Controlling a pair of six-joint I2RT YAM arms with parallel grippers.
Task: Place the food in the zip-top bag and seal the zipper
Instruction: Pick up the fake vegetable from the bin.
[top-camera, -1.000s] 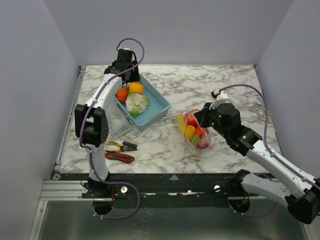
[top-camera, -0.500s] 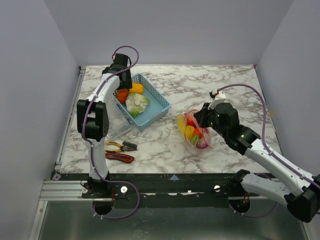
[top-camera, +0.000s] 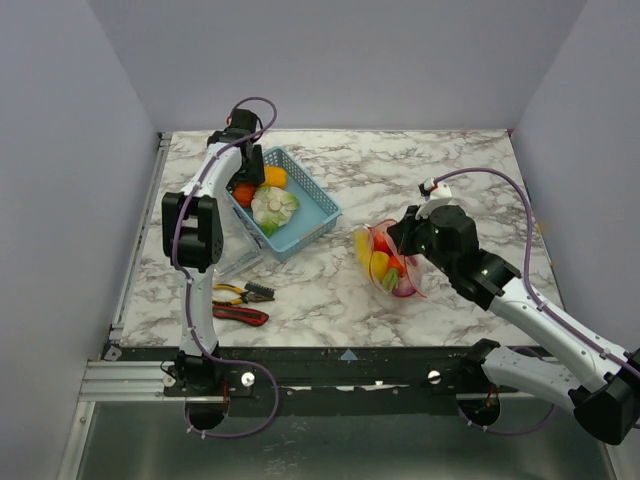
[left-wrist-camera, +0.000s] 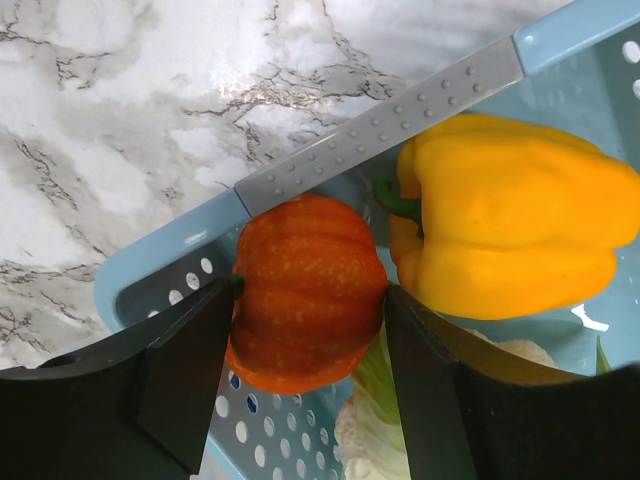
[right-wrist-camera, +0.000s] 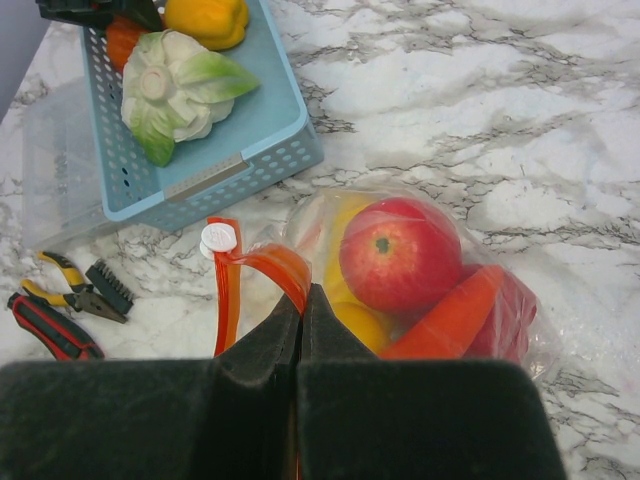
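Zip-top bag (top-camera: 398, 268) lies right of centre on the marble table (top-camera: 450, 170) in the top view.

Blue basket (top-camera: 312, 206) sits upper left of centre, set at an angle. It is near the bag, not touching.

Bag is clear and crinkled, mouth toward frame left and gaping. Through it I see a red apple (right-wrist-camera: 385, 255), an orange carrot piece (right-wrist-camera: 452, 312) and something yellow (right-wrist-camera: 352, 322) packed against each other.

My right jaws (right-wrist-camera: 300, 318) are fully closed, pinching the orange-red zipper (right-wrist-camera: 262, 262) at the mouth edge. The strip arcs off to frame left, and its two runs stand apart.

In the basket:
- White-green cabbage (right-wrist-camera: 170, 88), mid-basket.
- Yellow bell pepper (left-wrist-camera: 510, 230), in the far end.
- Orange pumpkin (left-wrist-camera: 300, 255), touching the pepper and tucked in the corner under the grey rim strip.

My left jaws (left-wrist-camera: 310, 315) are down in that corner, about pumpkin-wide. One finger is against each flank of the pumpkin, closing on it. The pumpkin still sits in the basket.

Lower left of the right wrist view, on the table: yellow-handled pliers (right-wrist-camera: 72, 288) just beside a red-handled tool (right-wrist-camera: 48, 330).

White slider tab (right-wrist-camera: 216, 238) is at the zipper's far end.
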